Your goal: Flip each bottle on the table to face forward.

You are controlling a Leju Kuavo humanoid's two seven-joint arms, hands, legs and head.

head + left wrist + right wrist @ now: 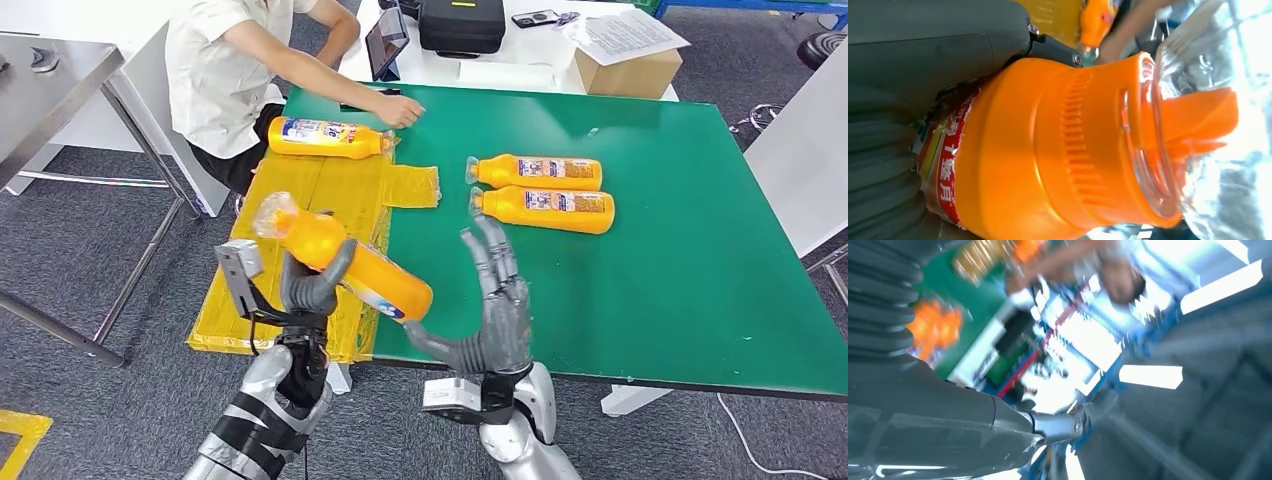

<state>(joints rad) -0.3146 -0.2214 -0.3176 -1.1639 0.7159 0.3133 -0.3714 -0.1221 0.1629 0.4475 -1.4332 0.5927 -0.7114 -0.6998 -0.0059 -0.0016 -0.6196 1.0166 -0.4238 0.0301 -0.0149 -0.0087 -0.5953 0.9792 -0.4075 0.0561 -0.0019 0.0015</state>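
Four orange bottles are in play: one held aloft, two lying side by side near the middle of the green surface [700, 300], and one on the yellow taped sheet [330, 200] at the surface's left edge, near the far left corner. The left hand [312, 285] grips the held bottle [345, 262] around its upper body, off the near-left corner of the surface, with its clear-capped neck tilted up and outward and its base angled down toward the surface. The left wrist view shows the ribbed orange shoulder and a strip of red label against the grey palm. The right hand [495, 310] holds nothing, its fingers spread and raised just beside the bottle's base. The pair of bottles [545, 190] show their printed labels; the bottle on the yellow sheet lies just beside a person's hand [400, 110]. The step in hand is judged to be turning the held bottle. To do it well, the free hand should support the base before the grip loosens, since the smooth body may slip; the label should be rolled uppermost, then the bottle laid flat beside the pair without nudging them.
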